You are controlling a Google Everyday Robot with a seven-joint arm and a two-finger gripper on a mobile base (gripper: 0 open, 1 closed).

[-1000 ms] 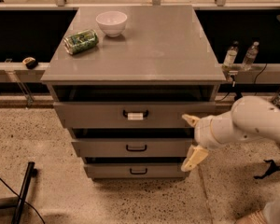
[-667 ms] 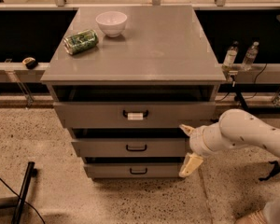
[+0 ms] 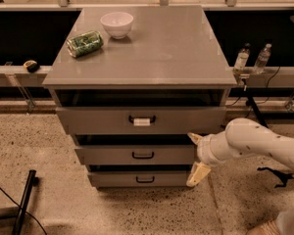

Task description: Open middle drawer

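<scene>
So the gripper is parked at the right end of the middle drawer, with its fingers spread wide one above the other and nothing held. My guess is it's opened up ready for the black handle, which sits off to its left, untouched. The drawer doesn't look pulled out yet. Compared with a second ago, the arm has dropped and slid left toward the drawer front. The bowl and can on the desk haven't budged.
</scene>
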